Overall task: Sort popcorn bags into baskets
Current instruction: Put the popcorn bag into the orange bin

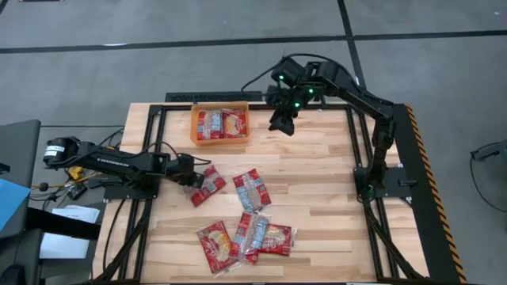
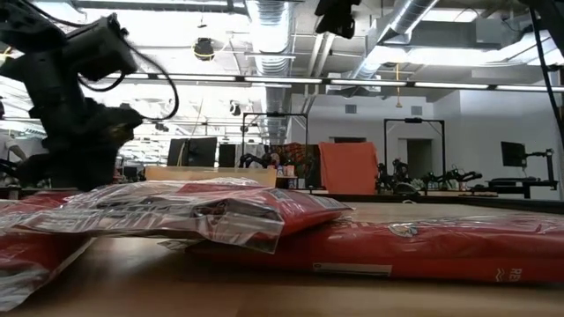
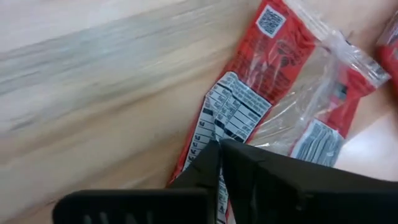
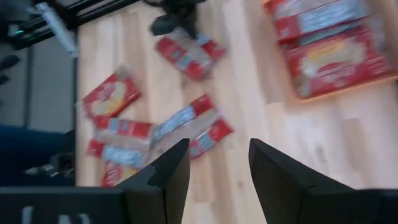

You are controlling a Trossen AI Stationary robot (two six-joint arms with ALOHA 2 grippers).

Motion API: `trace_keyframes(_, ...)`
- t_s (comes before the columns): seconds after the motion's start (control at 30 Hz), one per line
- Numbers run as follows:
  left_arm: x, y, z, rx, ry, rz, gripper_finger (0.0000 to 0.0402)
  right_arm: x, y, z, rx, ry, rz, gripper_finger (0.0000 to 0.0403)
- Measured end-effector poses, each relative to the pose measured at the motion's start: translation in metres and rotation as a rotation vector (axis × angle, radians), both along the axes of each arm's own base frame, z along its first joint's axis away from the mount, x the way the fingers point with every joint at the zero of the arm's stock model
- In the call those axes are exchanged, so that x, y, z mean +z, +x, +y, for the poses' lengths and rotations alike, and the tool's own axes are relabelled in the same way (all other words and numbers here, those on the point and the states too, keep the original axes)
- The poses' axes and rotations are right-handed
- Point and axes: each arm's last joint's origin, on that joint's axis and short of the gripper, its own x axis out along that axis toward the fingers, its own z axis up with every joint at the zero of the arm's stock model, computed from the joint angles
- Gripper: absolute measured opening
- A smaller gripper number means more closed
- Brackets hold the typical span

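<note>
Several red popcorn bags lie flat on the wooden table: one (image 1: 209,184) at the left, one (image 1: 252,188) in the middle, and a cluster (image 1: 253,236) near the front edge. My left gripper (image 1: 190,177) is shut on the left bag (image 3: 261,93), which lies with its printed label side up. The orange basket (image 1: 220,125) stands at the far side with two bags (image 1: 221,123) side by side in it. My right gripper (image 1: 283,120) hangs open high above the table, right of the basket, with nothing between its fingers (image 4: 217,163). My left gripper has its two fingertips (image 3: 208,163) together on the bag's end nearest the arm, at the white nutrition panel (image 3: 225,112). The fingers slant down from the table's left. The bag lies flat on the table. Whether film is pinched between the tips is hidden by the fingers.
A black frame (image 1: 238,96) runs along the table's far edge behind the basket, and the right arm's post (image 1: 372,170) stands at the right. Bare wood (image 1: 317,182) lies between the middle bag and that post.
</note>
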Motion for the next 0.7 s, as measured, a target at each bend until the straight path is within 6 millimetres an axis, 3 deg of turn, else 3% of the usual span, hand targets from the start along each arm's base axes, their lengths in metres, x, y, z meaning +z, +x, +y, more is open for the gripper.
trace_keyframes(0.17,0.016,0.015,0.004,0.123,0.046,-0.244,0.0000,0.002,-0.007,-0.001,-0.009,0.066,0.006,0.0180)
trace_keyframes(0.37,0.026,0.022,0.006,0.190,0.093,-0.350,0.0000,0.023,-0.026,-0.006,-0.077,0.056,-0.074,0.0182)
trace_keyframes(0.57,0.041,0.030,0.006,-0.005,0.217,-0.335,0.0010,0.053,-0.076,-0.001,-0.157,0.009,-0.116,0.0181)
trace_keyframes(0.7,0.057,0.038,0.006,-0.164,0.224,-0.331,0.0069,0.070,-0.108,0.014,-0.223,-0.055,-0.128,0.0181)
